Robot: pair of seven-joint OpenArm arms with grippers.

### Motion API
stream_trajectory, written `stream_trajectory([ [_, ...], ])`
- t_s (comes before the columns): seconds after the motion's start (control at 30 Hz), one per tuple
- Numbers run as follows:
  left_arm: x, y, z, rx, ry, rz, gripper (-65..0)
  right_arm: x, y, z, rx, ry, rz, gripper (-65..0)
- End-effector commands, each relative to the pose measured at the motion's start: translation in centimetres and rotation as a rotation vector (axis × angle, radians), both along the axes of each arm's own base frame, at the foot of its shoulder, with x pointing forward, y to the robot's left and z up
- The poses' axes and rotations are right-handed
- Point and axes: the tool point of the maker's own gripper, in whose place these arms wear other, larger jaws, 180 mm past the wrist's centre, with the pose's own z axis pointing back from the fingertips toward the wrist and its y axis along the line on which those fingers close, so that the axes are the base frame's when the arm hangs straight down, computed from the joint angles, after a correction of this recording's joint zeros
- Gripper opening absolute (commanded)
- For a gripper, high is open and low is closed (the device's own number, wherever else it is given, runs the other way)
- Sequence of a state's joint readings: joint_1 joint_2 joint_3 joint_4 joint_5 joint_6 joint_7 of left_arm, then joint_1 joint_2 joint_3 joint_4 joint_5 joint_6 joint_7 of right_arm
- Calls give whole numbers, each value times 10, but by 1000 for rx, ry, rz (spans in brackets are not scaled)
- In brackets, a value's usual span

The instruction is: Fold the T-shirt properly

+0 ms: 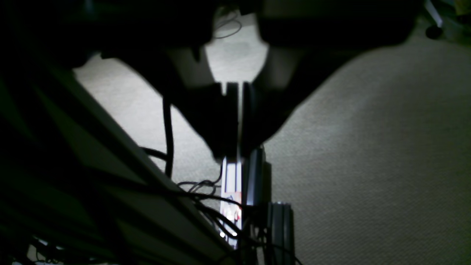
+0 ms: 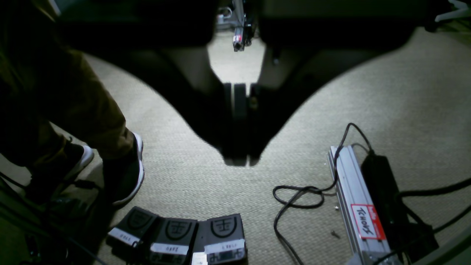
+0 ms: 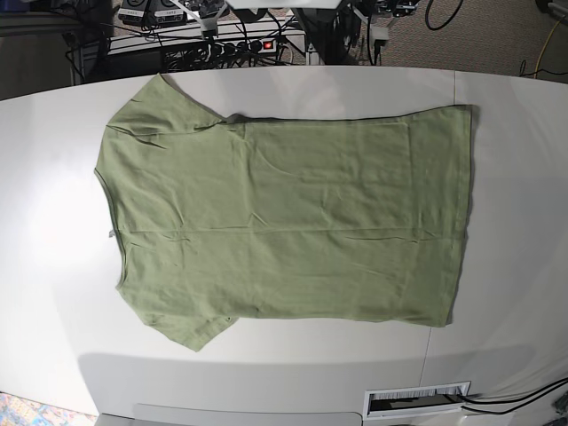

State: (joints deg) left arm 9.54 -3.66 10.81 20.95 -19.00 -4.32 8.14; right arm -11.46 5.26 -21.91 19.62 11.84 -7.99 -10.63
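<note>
T-shirt (image 3: 284, 222) was lying spread flat on the white table (image 3: 53, 222) when we looked, collar end toward the base view's left, hem toward its right, both short sleeves out, a few soft wrinkles across it. Of the arms, only the left gripper's fingers showed up in that view. We found the left gripper (image 1: 237, 151) hanging over the carpet (image 1: 368, 147) with its jaws pressed together and nothing between them. Same deal with the right gripper (image 2: 241, 160), closed and empty, above three foot pedals (image 2: 176, 235), near someone's shoes (image 2: 125, 173) and a loose cable (image 2: 298, 195).
</note>
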Motion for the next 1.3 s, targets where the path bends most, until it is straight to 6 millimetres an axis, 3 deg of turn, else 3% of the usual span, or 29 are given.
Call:
stream_trajectory([
  [0.0, -2, 1, 0, -1, 1, 5, -650, -1, -5, 1, -13, -1, 10, -650],
  [0.2, -12, 2, 1, -1, 15, 3, -650, -1, -16, 2, -28, -1, 14, -650],
  [0.4, -12, 2, 1, 0, 13, 2, -650, -1, -35, 5, -53, 1, 21, -650],
  [0.63, -13, 11, 0, 14, 16, -1, -650, -7, -44, 6, -50, 31, 23, -650],
  [0.93, -51, 51, 6, 61, 44, -21, -650, -38, -32, 7, 32, 112, 93, -650],
  [1.27, -95, 81, 35, 72, 14, -73, -650, -50, -78, 33, -12, 120, 158, -650],
])
